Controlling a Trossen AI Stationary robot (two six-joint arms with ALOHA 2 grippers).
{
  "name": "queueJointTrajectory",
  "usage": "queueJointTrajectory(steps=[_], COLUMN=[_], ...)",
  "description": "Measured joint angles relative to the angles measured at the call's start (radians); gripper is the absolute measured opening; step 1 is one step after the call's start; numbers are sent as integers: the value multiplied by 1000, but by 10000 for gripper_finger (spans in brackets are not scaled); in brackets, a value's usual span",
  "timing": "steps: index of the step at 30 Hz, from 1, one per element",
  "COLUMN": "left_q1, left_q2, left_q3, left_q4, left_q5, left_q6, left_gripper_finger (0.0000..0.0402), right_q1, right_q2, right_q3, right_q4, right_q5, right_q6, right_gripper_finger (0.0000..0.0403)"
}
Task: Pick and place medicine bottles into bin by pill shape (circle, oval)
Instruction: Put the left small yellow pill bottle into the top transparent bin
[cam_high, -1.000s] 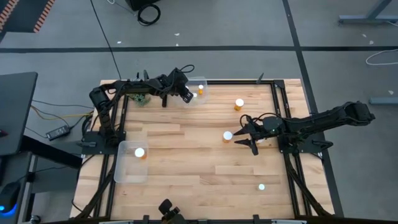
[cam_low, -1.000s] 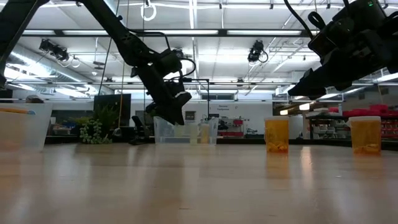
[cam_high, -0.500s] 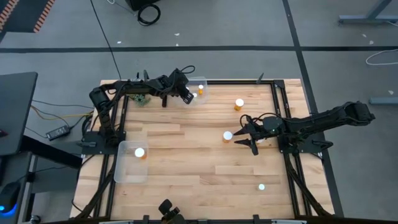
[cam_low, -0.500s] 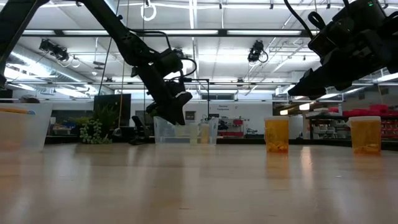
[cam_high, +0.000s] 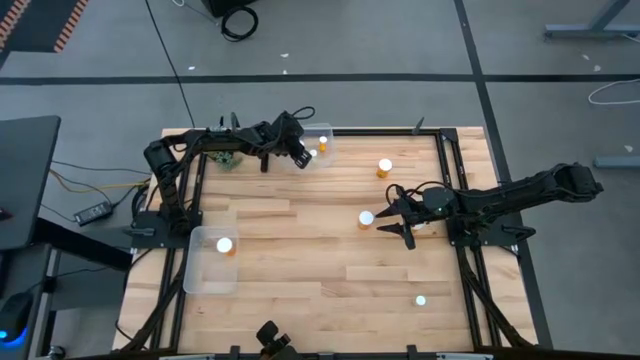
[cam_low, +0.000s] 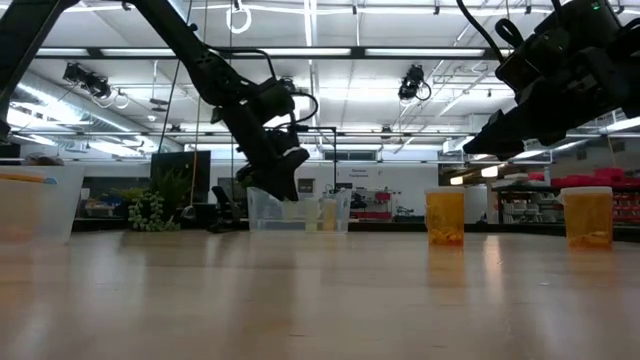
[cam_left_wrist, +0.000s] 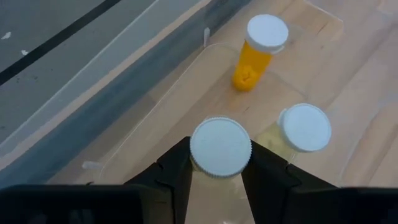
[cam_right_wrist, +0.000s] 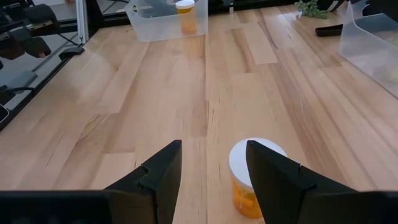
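**Capped bottle held over far bin as second gripper waits at mid-table**

A white-capped amber medicine bottle (cam_left_wrist: 220, 147) is seen clamped between the dark fingers of the left gripper (cam_high: 297, 152), above the clear plastic bin (cam_high: 322, 131) at the table's far edge. Two more white-capped bottles (cam_left_wrist: 260, 51) are already standing in that bin. If the held bottle is let go while tilted, one of them could be knocked over, or the rim could be struck and the bottle lost outside.

The right gripper (cam_high: 397, 220), fingers spread and empty, is poised near the right edge, just beside a lone orange bottle (cam_high: 366, 218); a slightly offset close could tip it.

Further bottles are scattered on the pale wood-plank table (cam_high: 320, 270), and a second clear bin (cam_high: 197, 272) sits by the left edge. A bright, strip-lit workshop is visible beyond.
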Motion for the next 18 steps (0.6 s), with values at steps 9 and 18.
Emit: queueJointTrajectory(steps=[9, 18], left_q1=[0, -6], left_q2=[0, 13], left_q3=[0, 0], left_q4=[51, 69], left_q5=[0, 4], left_q6=[1, 1], left_gripper_finger=[133, 133], right_q1=[-3, -34], right_q2=[0, 0], right_q3=[0, 0], right_q4=[0, 0], right_q5=[0, -32], right_q6=[-3, -1], right_gripper_finger=[186, 186])
